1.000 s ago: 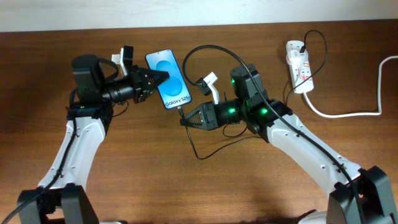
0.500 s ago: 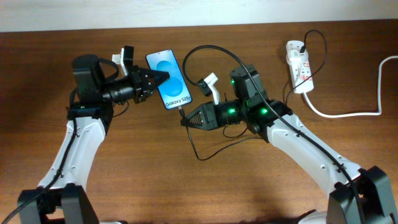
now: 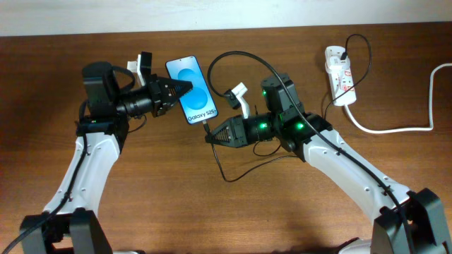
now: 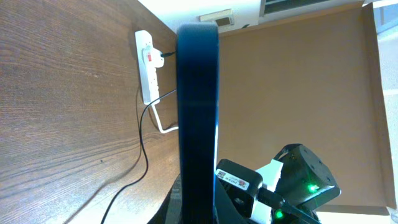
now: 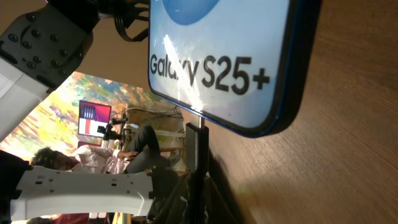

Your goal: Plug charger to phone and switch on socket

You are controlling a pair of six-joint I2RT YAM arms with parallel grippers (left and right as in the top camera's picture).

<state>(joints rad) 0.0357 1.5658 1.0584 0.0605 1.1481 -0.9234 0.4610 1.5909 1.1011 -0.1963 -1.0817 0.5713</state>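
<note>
My left claw point(image 3: 182, 87) is closed on one long edge of the phone point(image 3: 192, 88). In the left wrist view the phone point(image 4: 198, 112) stands edge-on straight ahead, which suggests the grip is there to brace the handset against the push of insertion. My right claw point(image 3: 210, 137) is closed on the charger point(image 3: 244, 56) just behind its connector tip point(image 5: 198, 140), keeping the tip stiff and in line with the port. In the right wrist view the tip meets the bottom edge of the phone point(image 5: 217, 56) under the white "Galaxy S25+" band. I cannot tell whether it is fully seated. The phone lies toward the far edge of the bench point(image 3: 212, 212), left of centre, with its bottom edge turned toward the right claw. From the tip, the black cable drops in a loop toward the near edge and then runs under my right arm to the socket point(image 3: 340, 76), near the far right corner, where its plug end appears inserted. I judge the slack prevents any pull on the connector. The white cord point(image 3: 395, 130) runs off toward the right edge. The switch step is not yet done, and the right claw is the nearer one for it.
</note>
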